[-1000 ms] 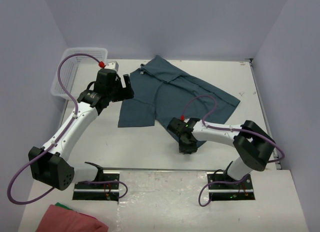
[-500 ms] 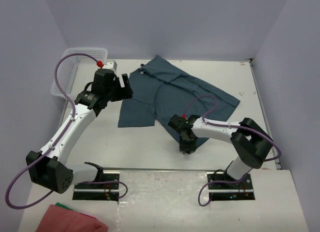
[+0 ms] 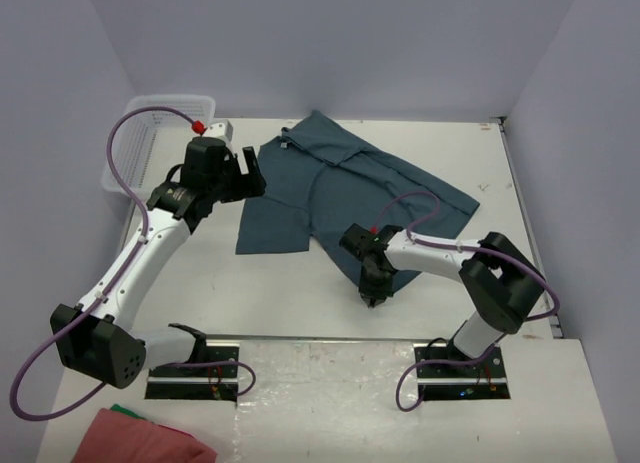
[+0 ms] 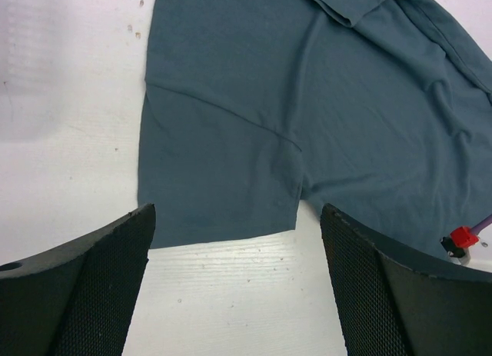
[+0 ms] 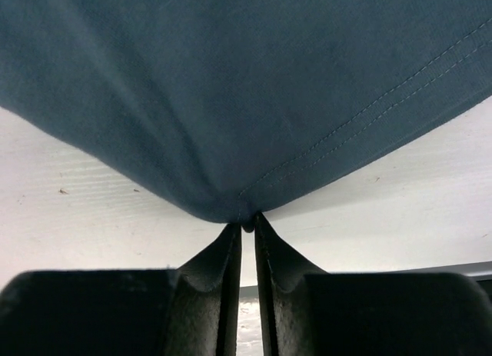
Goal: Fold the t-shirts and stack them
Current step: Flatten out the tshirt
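Black fingers (image 5: pixel 201 273) of the right claw (image 5: pixel 246 227) are pressed almost together, with a tip of dark teal-blue fabric caught between them. The claw is clenched on the near hem of the t-shirt (image 3: pixel 340 178). From the wrist view a double row of stitching runs along that hem just above the grip. The cloth lifts away from the pinch like a low tent, and the white table (image 3: pixel 260 288) shows beneath it on both sides. Seen from above, this grip sits at the shirt's nearest corner, a little right of the table's middle.

Over on the other side, the left claw (image 3: pixel 250 171) is released, its two fingers spread wide and holding nothing. It hangs above the shirt's left part, where a seamed flap lies flat with a straight near edge. It does not touch the cloth.

The t-shirt itself lies spread and rumpled across the far middle of the table. It runs from close to the far edge down toward the centre, with one corner reaching toward the right edge.

A white mesh basket (image 3: pixel 150 133) stands at the far left corner. A pink-red cloth (image 3: pixel 140 441) with a green edge lies at the near left corner, by the left arm's base.
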### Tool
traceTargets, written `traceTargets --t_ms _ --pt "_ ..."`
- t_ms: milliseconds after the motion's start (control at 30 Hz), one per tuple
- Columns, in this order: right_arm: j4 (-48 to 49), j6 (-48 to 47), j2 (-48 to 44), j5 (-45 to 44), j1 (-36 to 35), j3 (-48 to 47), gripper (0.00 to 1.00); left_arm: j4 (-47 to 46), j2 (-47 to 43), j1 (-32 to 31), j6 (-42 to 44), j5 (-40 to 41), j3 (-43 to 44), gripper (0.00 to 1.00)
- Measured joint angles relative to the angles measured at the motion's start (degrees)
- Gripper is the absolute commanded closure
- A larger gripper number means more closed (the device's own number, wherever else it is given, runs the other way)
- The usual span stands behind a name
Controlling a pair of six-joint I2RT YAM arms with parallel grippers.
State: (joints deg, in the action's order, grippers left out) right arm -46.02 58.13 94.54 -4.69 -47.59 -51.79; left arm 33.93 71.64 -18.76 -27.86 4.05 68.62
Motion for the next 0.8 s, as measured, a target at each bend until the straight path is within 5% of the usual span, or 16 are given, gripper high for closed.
traceTargets --t_ms 167,433,800 --pt "-0.44 0.2 0.02 0.0 0.9 -0.42 0.99 -0.15 -0.09 0.0 0.0 -0.42 -0.33 0.12" --pt "-0.9 0.42 -0.37 -0.96 0.26 -0.59 1.0 -0.31 -0.11 0.0 0.0 -0.94 -1.05 0.12" --pt "-8.76 0.96 -3.17 -11.3 -11.37 -5.25 1.0 -1.99 0.96 0.0 -0.02 -0.85 -5.27 0.13"
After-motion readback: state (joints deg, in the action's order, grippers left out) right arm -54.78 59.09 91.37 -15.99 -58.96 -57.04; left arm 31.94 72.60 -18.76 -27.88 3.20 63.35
